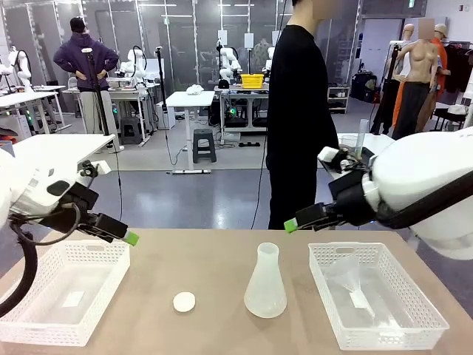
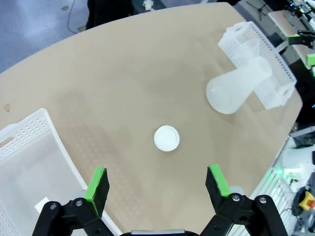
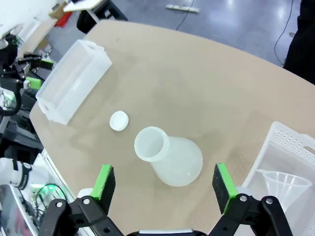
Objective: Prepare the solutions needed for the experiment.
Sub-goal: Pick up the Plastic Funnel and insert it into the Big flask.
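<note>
While both arms hover above the table, the left gripper [image 2: 157,183] stands with its jaws spread wide and nothing between them. The right gripper [image 3: 163,181] is the same, wide apart and empty. Just ahead of the right gripper's fingertips and below them stands a conical flask [image 3: 170,157], upright with its mouth uncapped. The solutions would sit as a shallow layer in its base, but through the cloudy wall no liquid can be made out for certain. A white round cap [image 2: 166,137] lies ahead of the left gripper, centred between its fingers and well apart from the flask. A funnel [image 3: 285,184] rests in a white basket [image 3: 290,140] off to the right gripper's side.

The flask looks like light, translucent plastic (stiff, probably smooth and a little slippery). With so little inside, it would likely tip at a careless nudge. The narrow neck seems the best hold, pads on either side just under the rim, since the broad base looks too wide. Any liquid would slosh, so it should stay upright.
</note>
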